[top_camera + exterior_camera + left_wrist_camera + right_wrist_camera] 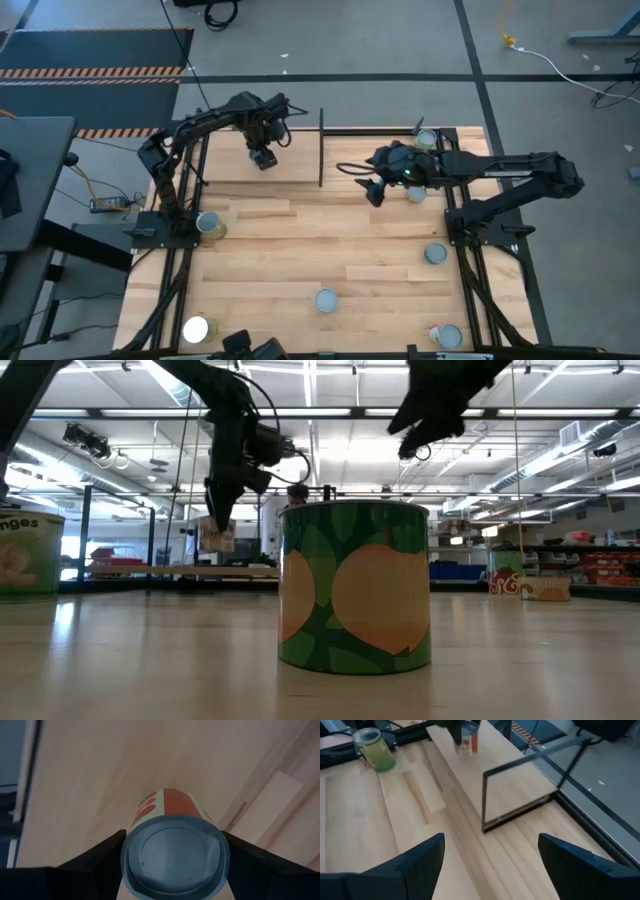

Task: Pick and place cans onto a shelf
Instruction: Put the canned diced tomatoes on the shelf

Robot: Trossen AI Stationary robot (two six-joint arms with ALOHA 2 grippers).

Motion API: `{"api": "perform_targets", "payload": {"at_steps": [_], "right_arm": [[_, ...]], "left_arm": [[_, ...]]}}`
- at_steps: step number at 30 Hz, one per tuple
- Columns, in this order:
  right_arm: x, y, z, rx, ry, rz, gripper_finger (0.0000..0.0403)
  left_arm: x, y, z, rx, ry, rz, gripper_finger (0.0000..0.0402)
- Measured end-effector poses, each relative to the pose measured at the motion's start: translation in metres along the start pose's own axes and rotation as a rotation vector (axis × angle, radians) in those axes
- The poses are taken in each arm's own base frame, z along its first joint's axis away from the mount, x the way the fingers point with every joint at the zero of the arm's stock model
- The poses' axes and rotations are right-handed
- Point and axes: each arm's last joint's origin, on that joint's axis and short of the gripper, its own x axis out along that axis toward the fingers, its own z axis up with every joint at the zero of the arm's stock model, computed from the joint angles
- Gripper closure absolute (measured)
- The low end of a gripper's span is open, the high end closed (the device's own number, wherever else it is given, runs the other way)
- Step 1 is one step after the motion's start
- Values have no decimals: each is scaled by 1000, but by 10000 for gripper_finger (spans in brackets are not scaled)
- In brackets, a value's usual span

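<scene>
My left gripper [262, 156] is shut on a can with a red and cream label [172, 805] over the shelf [230, 168], a pale board at the table's far side edged by black rods. The can also shows in the low view [215, 533] and in the right wrist view [466, 742]. My right gripper [375, 190] is open and empty above the table right of the shelf, with a can [416, 192] just beside it. Other cans stand upright on the tabletop: a green-labelled one [210, 224] and one with a glaring white lid [197, 328]. My left gripper pinches the can between its two fingers [97, 857] at the top of the side wall, by the lid's rim [128, 851]. The fingers come from above, pointing down. The can hangs upright at the shelf board; whether its base touches the board I cannot tell.
Further cans stand at the near middle [326, 299], the right [435, 254], the near right [447, 336] and the far right corner [427, 138]. A black upright rod frame [520, 785] ends the shelf on the right. The near-middle can fills the low view [355, 588].
</scene>
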Motion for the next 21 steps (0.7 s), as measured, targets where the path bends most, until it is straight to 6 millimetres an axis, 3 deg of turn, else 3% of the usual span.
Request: {"api": "perform_targets", "payload": {"at_steps": [12, 21], "right_arm": [[63, 5, 14, 42, -147, 22, 69], [75, 11, 11, 37, -147, 43, 38]], "left_arm": [[15, -25, 5, 172, 55, -13, 97], [17, -18, 3, 183, 74, 57, 53]]}}
